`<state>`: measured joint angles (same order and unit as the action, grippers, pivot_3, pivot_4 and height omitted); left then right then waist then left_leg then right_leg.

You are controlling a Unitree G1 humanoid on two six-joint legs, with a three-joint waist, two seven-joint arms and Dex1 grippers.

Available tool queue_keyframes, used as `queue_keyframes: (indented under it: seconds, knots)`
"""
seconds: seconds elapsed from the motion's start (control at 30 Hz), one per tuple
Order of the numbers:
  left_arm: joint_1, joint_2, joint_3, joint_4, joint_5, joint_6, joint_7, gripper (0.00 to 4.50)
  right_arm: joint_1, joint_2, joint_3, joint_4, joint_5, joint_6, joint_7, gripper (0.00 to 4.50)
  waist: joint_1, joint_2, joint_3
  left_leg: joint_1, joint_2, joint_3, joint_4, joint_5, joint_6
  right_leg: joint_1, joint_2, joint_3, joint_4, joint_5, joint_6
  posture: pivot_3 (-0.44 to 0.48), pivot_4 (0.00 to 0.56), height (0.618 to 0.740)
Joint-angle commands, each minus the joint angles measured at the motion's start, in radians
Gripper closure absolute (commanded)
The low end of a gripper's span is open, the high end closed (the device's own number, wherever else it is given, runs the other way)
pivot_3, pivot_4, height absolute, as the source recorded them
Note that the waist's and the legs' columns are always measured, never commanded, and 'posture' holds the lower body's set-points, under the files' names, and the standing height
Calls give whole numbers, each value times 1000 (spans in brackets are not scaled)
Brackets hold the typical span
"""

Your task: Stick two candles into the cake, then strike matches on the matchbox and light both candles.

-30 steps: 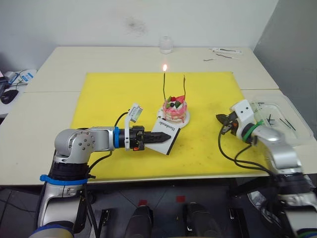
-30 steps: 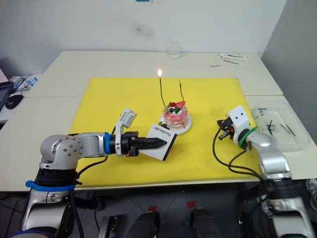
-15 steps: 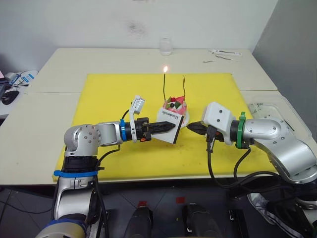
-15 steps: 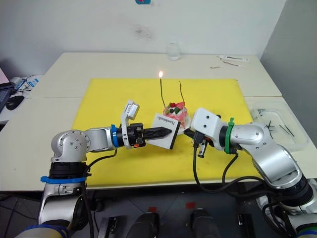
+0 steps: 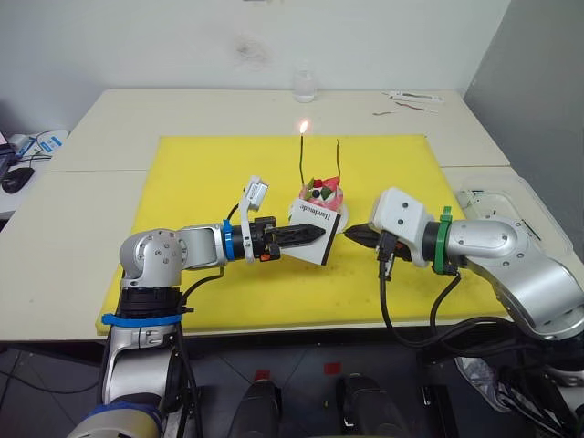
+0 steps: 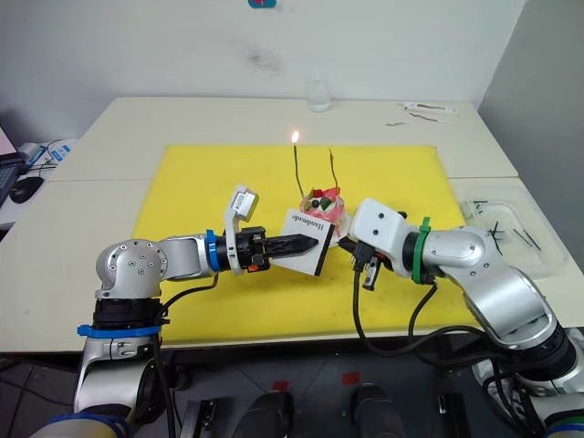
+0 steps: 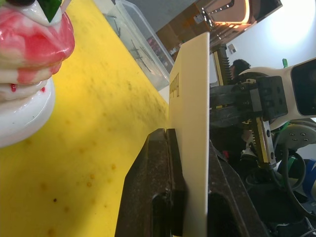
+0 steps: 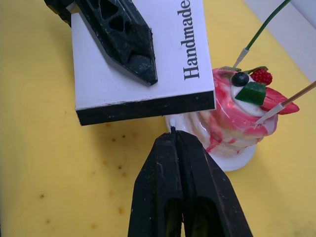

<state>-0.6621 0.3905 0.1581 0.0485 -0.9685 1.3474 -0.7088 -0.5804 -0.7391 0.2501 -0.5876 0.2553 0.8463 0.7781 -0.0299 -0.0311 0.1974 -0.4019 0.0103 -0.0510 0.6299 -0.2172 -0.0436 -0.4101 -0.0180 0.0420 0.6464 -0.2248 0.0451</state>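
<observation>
One candle (image 5: 302, 153) burns; the other (image 5: 339, 161), at 3 o'clock of it, is unlit, both standing in the cake (image 5: 321, 197) mid-mat. Left gripper (image 5: 306, 234) clamps the matchbox (image 8: 139, 54), strip outward. Right gripper (image 8: 173, 136), pinched on a match (image 8: 173, 129), sits just beside the strip. Advice: drag firmly along the strip, box held steady.

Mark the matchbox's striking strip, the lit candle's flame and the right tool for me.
matchbox (image 8: 148, 108): right wrist view, on its black striking strip.
lit candle (image 5: 304, 127): left eye view, on the flame at its tip.
right tool (image 8: 174, 136): right wrist view, at its closed fingertips, just below the strip.
</observation>
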Motion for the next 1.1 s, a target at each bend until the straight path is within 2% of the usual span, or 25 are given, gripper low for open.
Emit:
queue_keyframes:
  seconds: [0.03,0.67,0.8,0.9,0.97,1.1]
  knots:
    - [-23,-4,16,-29,-28,2,-2,4024,-26,6,-8,-43,4,7,-9,4474,0,0,0,0,0,0,0,0,0,0,0,0,0,0,0,0,150,740]
    - [-34,1,8,-33,-34,8,-16,4024,-49,41,63,-14,-18,3,-3,4474,-1,0,0,0,0,0,0,0,0,0,0,0,0,0,0,0,150,740]
    - [-79,-44,80,2,-92,35,19,4024,-24,-28,139,-55,21,-1,123,4474,1,0,0,0,0,0,0,0,0,0,0,0,0,0,0,0,150,740]
    - [-152,-106,187,76,-168,55,104,4024,-8,-146,103,-85,129,35,286,4474,9,-2,1,-3,0,-3,1,0,0,0,0,-3,-2,0,0,0,150,740]
    - [-157,-121,208,77,-187,67,139,4024,-29,-166,41,-43,179,63,309,4474,2,-1,1,-3,-1,-2,1,0,0,0,-1,-2,-2,0,1,0,150,740]
    - [-101,-108,183,17,-198,97,160,4024,-51,-194,-25,35,160,40,284,4474,-11,-1,1,1,0,1,0,0,0,1,-1,0,0,0,1,0,150,740]
